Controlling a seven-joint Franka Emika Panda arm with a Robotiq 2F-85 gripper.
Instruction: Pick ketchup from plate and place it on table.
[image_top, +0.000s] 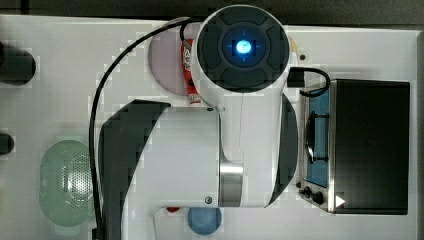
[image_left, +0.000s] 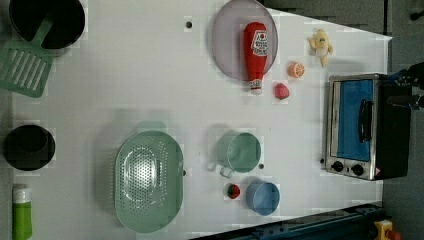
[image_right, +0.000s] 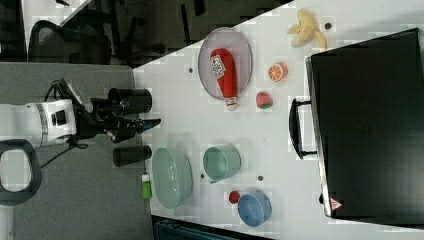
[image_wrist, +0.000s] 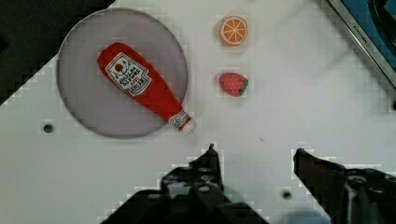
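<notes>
Hovering over a white bench (image_wrist: 289, 107) with small dark holes, grey floor and a dark office chair (image_right: 65, 42) beyond its edge, I hold my jaws (image_wrist: 256, 156) parted wide, gripping nothing. My white arm (image_top: 200, 150) reaches out level above the bench. Ahead of my jaws, well apart, the ketchup (image_wrist: 142, 86) lies flat on the mauve-grey plate (image_wrist: 84, 102), its white cap just past the rim. Its white label carries lettering too small to read. A strawberry (image_wrist: 232, 84) sits beside it.
</notes>
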